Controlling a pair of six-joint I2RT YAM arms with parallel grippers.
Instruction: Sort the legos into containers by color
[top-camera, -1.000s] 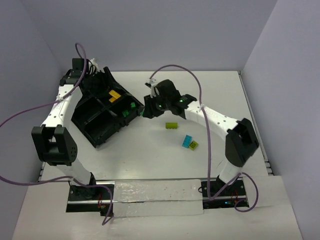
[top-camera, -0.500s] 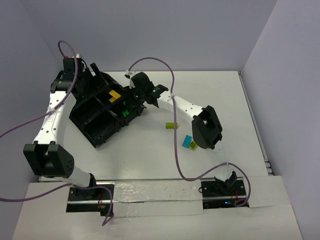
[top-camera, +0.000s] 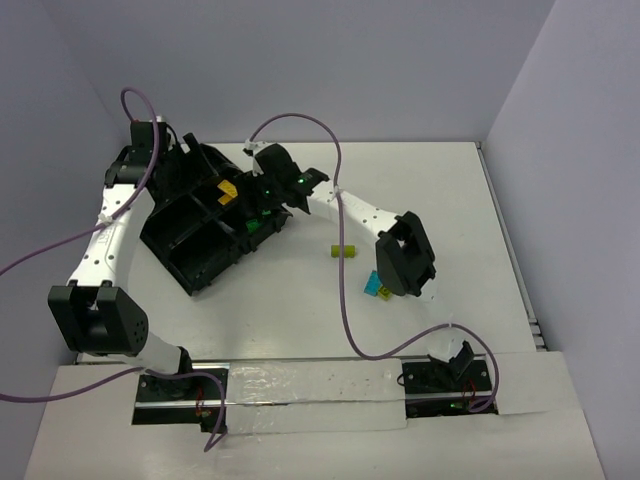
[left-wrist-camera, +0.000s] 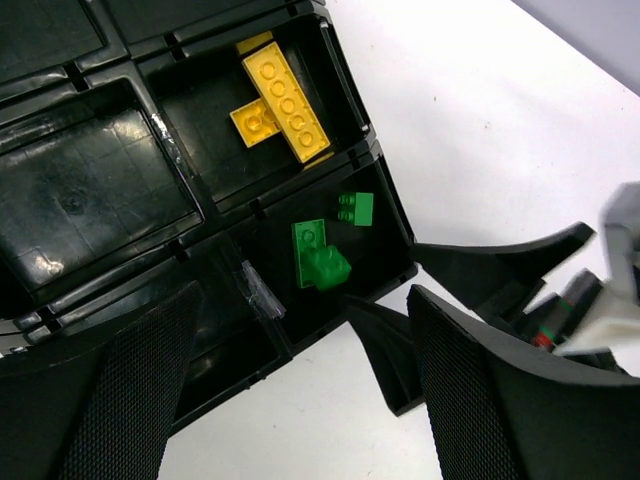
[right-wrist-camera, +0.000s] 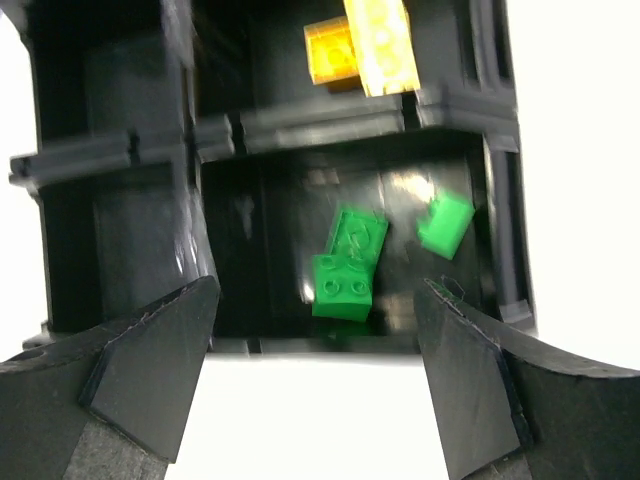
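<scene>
1. Our right gripper (right-wrist-camera: 315, 300) hangs wide open and empty, with the bright green legos (right-wrist-camera: 348, 270) directly beneath it in the tray (right-wrist-camera: 120, 150).
2. Our left gripper (left-wrist-camera: 300, 295) is also open and empty.
3. We should lift straight up, clear of the walls.

— What's around the work?
— A white desk (top-camera: 470, 200), with pale lilac walls (top-camera: 300, 60) at nine, twelve and three o'clock.
— And at six?
— A glossy pale strip (top-camera: 310, 385) along the desk's near edge.
</scene>
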